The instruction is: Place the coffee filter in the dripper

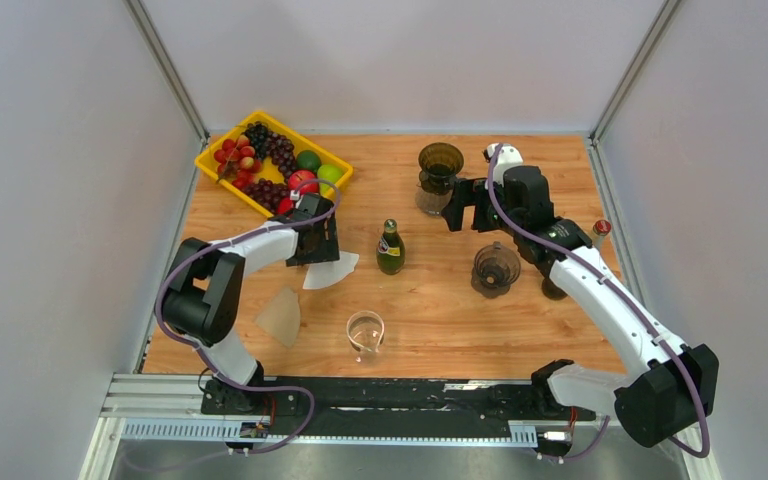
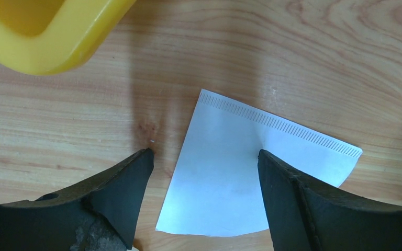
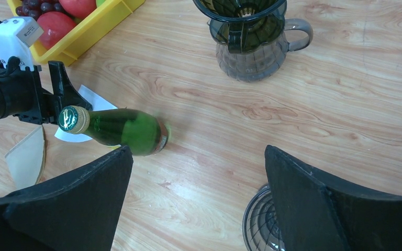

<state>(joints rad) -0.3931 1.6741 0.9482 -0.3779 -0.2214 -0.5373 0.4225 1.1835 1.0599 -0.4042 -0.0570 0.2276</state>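
Observation:
A white paper coffee filter (image 1: 330, 271) lies flat on the wooden table; it also shows in the left wrist view (image 2: 230, 178). My left gripper (image 1: 315, 245) is open and low over it, and its tips (image 2: 204, 152) straddle the filter's left half. A dark dripper (image 1: 440, 163) sits on a glass server at the back, also in the right wrist view (image 3: 246, 21). A second dripper (image 1: 496, 268) stands alone on the table. My right gripper (image 1: 467, 212) is open and empty, raised between the two drippers (image 3: 196, 149).
A brown filter (image 1: 280, 315) lies near the left arm. A green bottle (image 1: 390, 248) stands just right of the white filter. A glass cup (image 1: 365, 332) is at the front centre. A yellow fruit tray (image 1: 222, 178) is back left. A red-capped bottle (image 1: 600, 230) is at the right.

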